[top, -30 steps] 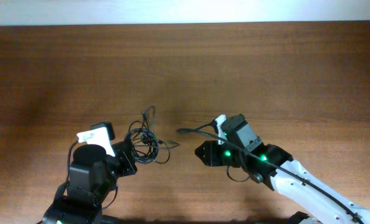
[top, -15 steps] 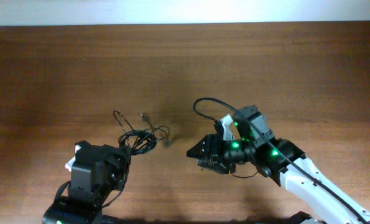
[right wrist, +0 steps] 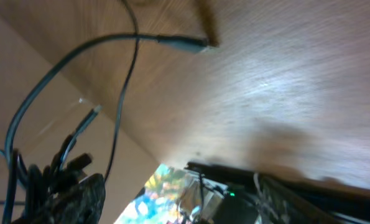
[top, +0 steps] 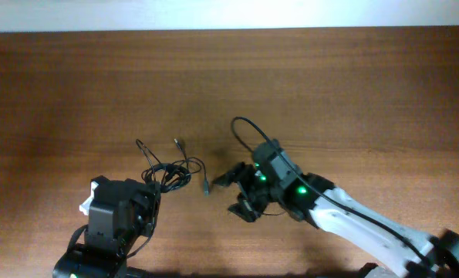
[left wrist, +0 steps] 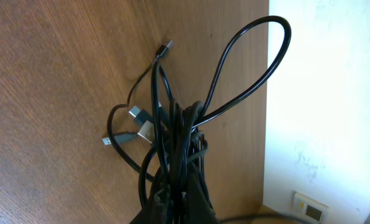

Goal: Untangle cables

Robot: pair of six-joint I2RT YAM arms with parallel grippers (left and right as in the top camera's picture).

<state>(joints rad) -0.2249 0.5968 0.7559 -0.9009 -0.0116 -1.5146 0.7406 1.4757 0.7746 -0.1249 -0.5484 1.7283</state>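
Observation:
Several thin black cables hang together in a tangled bunch, and my left gripper is shut on it. In the left wrist view the bunch rises out of the closed jaws, with one long loop and small plug ends spread over the wood. One plug end hangs in the air towards the right arm. My right gripper stands just right of that plug, open, with nothing between its fingers. The blurred right wrist view shows a cable with its plug and the bunch.
The wooden table runs back to a white wall at the far edge. A thicker black lead arches up from the right arm's wrist. The left arm's base sits at the near edge.
My right gripper has swung left towards the bunch and its jaws have spread wider. The left gripper held the bunch roughly where it was. One plug end now hangs between the grippers.

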